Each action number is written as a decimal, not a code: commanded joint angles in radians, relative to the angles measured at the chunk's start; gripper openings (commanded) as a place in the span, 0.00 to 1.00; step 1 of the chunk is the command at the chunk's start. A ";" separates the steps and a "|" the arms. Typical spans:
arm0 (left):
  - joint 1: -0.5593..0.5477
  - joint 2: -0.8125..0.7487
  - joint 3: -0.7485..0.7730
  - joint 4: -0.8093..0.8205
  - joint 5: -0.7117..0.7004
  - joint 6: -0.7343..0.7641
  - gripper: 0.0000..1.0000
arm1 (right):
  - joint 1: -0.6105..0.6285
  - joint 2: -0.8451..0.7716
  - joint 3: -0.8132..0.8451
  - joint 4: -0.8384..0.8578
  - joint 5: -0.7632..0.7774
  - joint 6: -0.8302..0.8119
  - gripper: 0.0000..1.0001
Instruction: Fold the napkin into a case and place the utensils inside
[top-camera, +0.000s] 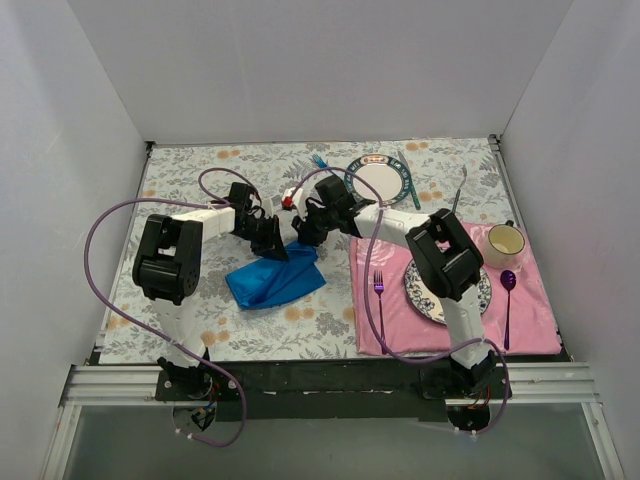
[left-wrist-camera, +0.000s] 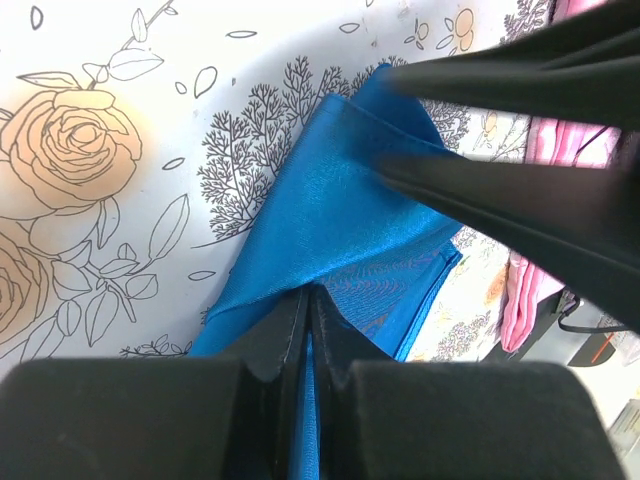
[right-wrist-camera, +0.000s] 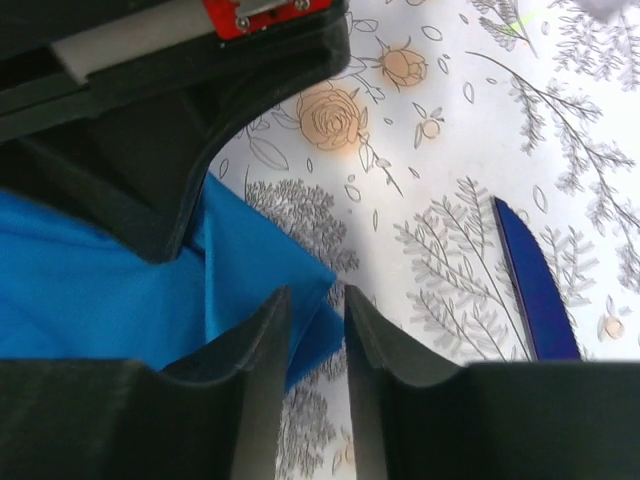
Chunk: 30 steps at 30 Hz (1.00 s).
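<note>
The bright blue napkin (top-camera: 275, 281) lies crumpled on the floral tablecloth in mid-table. My left gripper (top-camera: 271, 240) is shut on its far edge, and blue cloth shows pinched between the fingertips in the left wrist view (left-wrist-camera: 308, 292). My right gripper (top-camera: 305, 233) is close beside it. Its jaws stand slightly apart in the right wrist view (right-wrist-camera: 317, 296), straddling a napkin corner (right-wrist-camera: 300, 270). The dark purple knife (right-wrist-camera: 535, 290) lies on the cloth just to the right of that gripper. The light-blue fork (top-camera: 320, 161) lies at the back beside a plate.
A teal-rimmed plate (top-camera: 380, 180) with a teal knife (top-camera: 406, 180) sits at the back. A pink placemat (top-camera: 400, 320) at the right holds a magenta fork (top-camera: 379, 290), a patterned plate (top-camera: 478, 295), a purple spoon (top-camera: 508, 295) and a mug (top-camera: 505, 242).
</note>
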 joint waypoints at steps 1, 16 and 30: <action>0.007 0.020 0.008 -0.008 -0.043 0.036 0.00 | -0.039 -0.151 -0.012 -0.063 -0.041 -0.004 0.41; 0.007 0.006 -0.025 0.009 -0.037 0.036 0.00 | -0.048 -0.435 -0.408 -0.290 -0.307 -0.507 0.47; 0.007 -0.001 -0.040 0.019 -0.046 0.038 0.00 | 0.041 -0.309 -0.434 -0.178 -0.204 -0.713 0.45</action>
